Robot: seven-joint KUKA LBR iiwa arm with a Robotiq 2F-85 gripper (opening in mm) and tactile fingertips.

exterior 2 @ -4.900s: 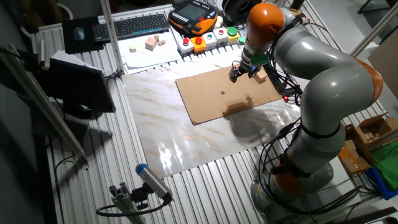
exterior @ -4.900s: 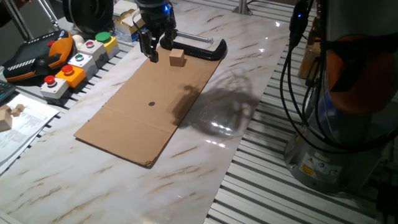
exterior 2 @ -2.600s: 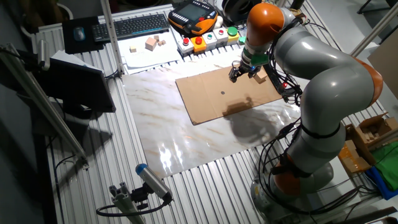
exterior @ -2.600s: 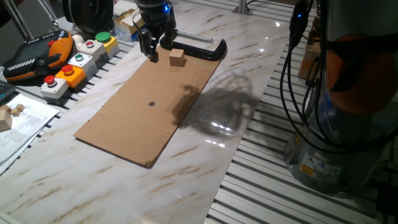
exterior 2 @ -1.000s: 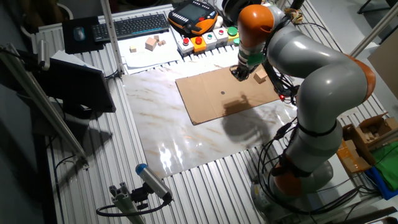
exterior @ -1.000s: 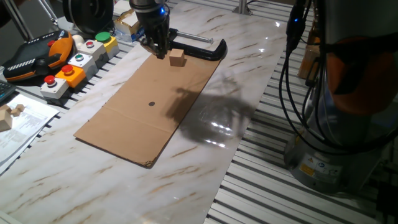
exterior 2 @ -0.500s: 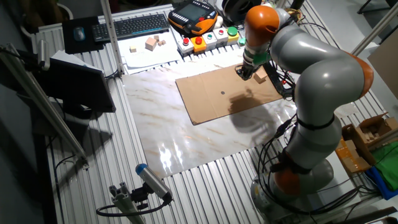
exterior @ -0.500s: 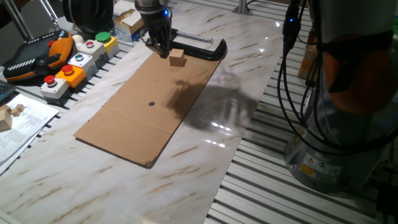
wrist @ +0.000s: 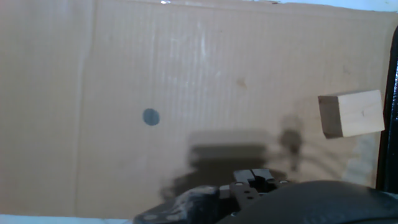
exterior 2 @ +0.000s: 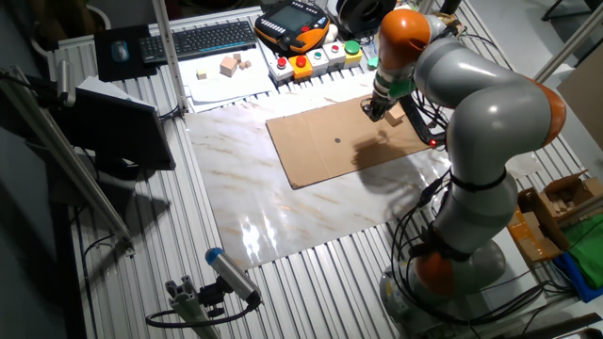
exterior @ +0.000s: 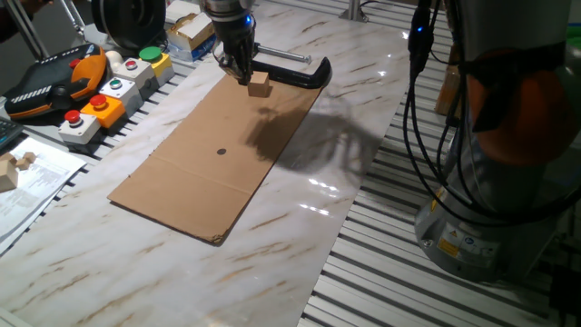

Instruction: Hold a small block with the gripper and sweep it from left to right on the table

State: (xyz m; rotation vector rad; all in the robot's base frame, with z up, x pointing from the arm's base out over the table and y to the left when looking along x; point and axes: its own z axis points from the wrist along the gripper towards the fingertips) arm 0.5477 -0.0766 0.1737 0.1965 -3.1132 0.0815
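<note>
Gripper (exterior: 243, 74) hangs just left of the small block (exterior: 260, 84), fingers pressed together, gripping nothing.

1 small block: light-tan wooden cube, plain faces, sitting on the far end of the cardboard sheet (exterior: 218, 150), near a black clamp (exterior: 295, 68); apart from the fingertips in the hand view (wrist: 350, 114). 1 cardboard sheet on 1 marble table (exterior: 309, 227), 1 dark dot (exterior: 221, 152) mid-sheet. Arm reaches over the table, wrist pointing down, fingers well above the cardboard.

two fixed views, near downward claw (exterior: 243, 73) camera
</note>
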